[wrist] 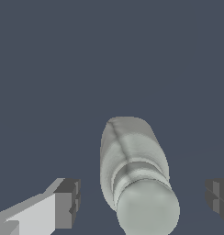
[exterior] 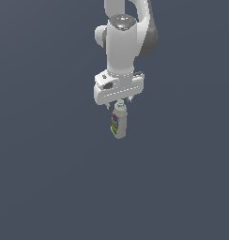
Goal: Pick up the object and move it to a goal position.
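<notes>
Spreading flat, plain dark blue-grey floor (exterior: 46,187) across the scene; standing on it, upright near the middle, small off-white bottle (exterior: 118,123).

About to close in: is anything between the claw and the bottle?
Nothing visible. In the wrist view the bottle stands upright between the open claw fingers, with clear gaps on both sides. The exterior view shows only bare surface around it.

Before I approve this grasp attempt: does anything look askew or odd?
Nothing stands out. The bottle stands upright with its cap on, between the gripper's open fingers, which are apart from it.
</notes>
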You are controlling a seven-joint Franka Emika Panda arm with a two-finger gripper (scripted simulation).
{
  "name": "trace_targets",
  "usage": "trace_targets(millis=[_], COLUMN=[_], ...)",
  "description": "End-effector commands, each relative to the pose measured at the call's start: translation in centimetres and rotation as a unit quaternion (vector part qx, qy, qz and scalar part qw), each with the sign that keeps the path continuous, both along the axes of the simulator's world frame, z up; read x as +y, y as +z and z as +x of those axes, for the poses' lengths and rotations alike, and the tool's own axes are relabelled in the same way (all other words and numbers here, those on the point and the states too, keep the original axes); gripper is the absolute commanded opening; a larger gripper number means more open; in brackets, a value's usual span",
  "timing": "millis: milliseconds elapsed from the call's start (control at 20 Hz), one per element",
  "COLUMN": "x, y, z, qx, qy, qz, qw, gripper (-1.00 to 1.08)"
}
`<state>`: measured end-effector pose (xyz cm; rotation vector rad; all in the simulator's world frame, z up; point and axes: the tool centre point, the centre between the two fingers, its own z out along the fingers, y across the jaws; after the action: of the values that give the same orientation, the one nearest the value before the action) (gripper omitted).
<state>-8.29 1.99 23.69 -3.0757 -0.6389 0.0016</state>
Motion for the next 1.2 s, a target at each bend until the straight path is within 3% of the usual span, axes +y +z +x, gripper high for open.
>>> trace_targets(millis=[0, 100, 150, 750, 1150], x=[0.0, 0.0, 0.0, 0.0, -2.2], y=[-0.5, -0.7, -0.7, -0.4, 2.1], z=[0.1, 0.1, 0.1, 0.2, 0.8], qx=[-0.001, -0.001, -0.001, -0.002, -0.002], qy=[0.0, 0.0, 0.0, 0.001, 0.001], qz=[0.0, 0.0, 0.0, 0.0, 0.0], qw=[1.0, 1.0, 1.0, 1.0, 1.0], gripper=[1.0, 1.0, -1.0, -1.0, -1.0])
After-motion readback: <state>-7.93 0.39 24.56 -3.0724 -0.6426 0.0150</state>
